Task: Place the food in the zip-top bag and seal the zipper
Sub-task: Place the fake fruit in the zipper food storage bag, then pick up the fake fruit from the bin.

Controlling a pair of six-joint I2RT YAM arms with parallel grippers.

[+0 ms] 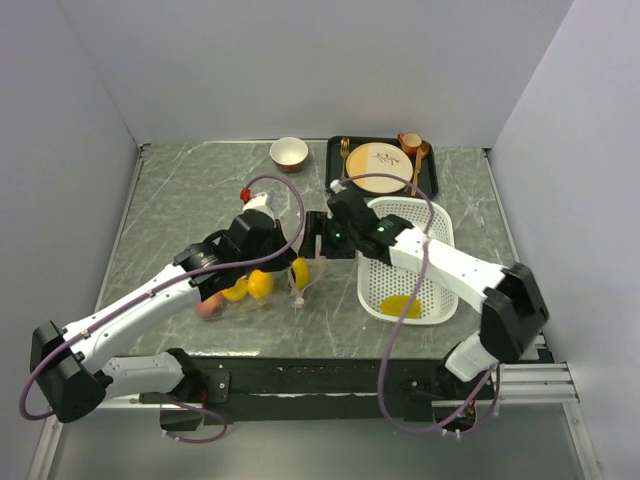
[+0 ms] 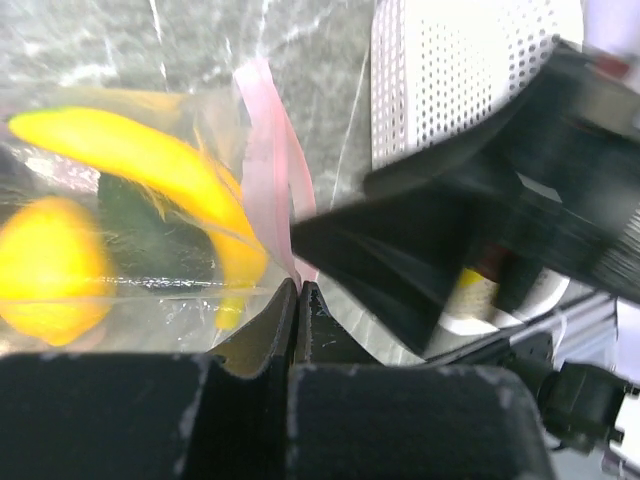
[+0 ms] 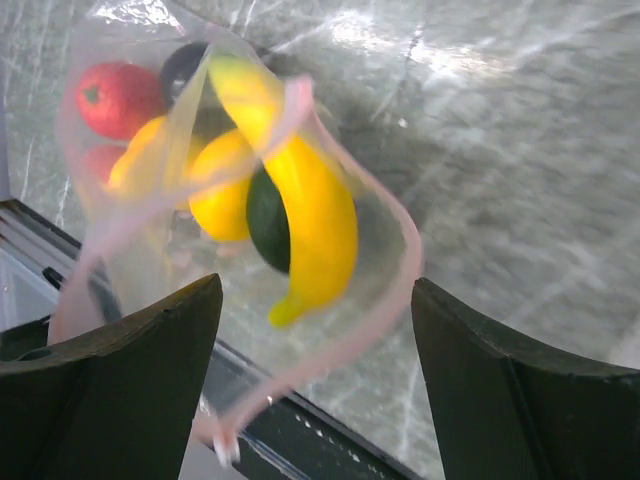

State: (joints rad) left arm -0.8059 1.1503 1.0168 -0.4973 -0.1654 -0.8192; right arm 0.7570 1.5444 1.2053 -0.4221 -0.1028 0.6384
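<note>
Fingers of the left arm are pressed together, clamped on the pale pink zipper at one end of the bag's mouth. The right arm's fingers stand wide apart with nothing between them, facing the mouth of the zip-top bag from just beside it.

The zipper is not sealed. In the right wrist view the pink strip runs in an open loop around the mouth. Inside the clear plastic lie a yellow banana, a red apple, two yellow round fruits, a dark ball and a dark green piece tucked against the banana. A pinkish fruit shows faintly below the apple.

From above, the bag is at the near middle of the grey marbled desk, under the left wrist and just left of the white perforated basket. One yellow piece lies in the basket, apart from the bag. At the far edge are a small bowl and a black tray carrying a beige plate with cutlery.
</note>
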